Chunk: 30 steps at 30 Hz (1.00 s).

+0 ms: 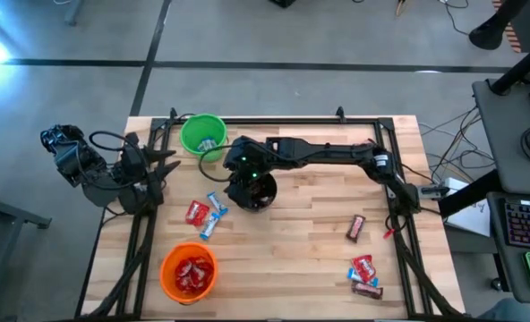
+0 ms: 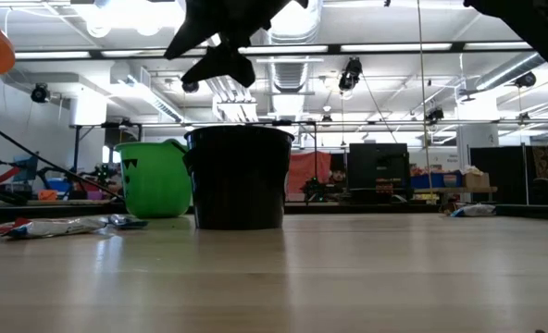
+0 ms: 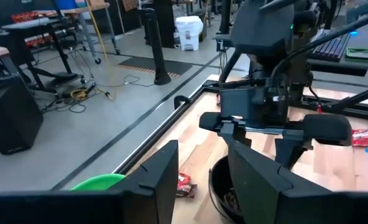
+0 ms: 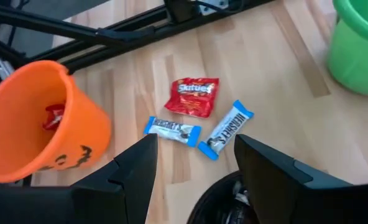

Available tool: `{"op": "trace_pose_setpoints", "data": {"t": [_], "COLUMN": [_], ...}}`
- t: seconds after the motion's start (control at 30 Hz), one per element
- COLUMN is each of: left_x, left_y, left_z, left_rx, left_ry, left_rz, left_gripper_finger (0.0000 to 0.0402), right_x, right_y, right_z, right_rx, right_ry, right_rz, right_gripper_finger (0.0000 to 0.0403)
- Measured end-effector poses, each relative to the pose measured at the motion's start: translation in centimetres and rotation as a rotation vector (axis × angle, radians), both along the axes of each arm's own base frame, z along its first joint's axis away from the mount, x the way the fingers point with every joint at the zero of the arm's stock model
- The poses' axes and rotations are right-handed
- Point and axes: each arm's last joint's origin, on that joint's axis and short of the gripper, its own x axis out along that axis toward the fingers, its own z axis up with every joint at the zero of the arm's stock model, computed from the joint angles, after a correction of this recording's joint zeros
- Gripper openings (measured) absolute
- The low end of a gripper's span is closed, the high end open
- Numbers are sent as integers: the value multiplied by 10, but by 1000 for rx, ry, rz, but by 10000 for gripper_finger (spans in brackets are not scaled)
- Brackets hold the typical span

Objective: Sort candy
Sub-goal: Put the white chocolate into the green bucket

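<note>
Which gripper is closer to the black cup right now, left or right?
Right. The right gripper hangs open directly above the black cup; the left gripper waits open near the table's left edge, beside the green cup.

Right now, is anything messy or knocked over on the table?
Nothing is tipped or spilled. The green cup, black cup and orange cup all stand upright. Loose candy still lies unsorted: a red and two blue-and-white pieces near the orange cup, others by the right edge. The right tool hovers over the black cup, open.
</note>
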Motion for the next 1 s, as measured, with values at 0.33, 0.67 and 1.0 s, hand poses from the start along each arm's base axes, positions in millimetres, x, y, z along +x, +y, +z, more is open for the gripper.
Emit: {"op": "trace_pose_setpoints", "data": {"t": [0.33,0.67,1.0], "left_x": [1,2,13], "left_y": [-5,-2,6], "left_z": [-19,-66,-102], "left_rx": [-225,-299,-515], "left_ry": [122,205,232], "left_rz": [-101,48,166], "left_gripper_finger": [123,123,123], "right_x": [-17,-61,-115], "right_y": [-3,-12,-20], "right_z": [12,77,137], "right_rx": [-6,-169,-313], "right_ry": [133,139,33], "right_rz": [-54,-165,-307], "right_gripper_finger": [208,208,208]}}
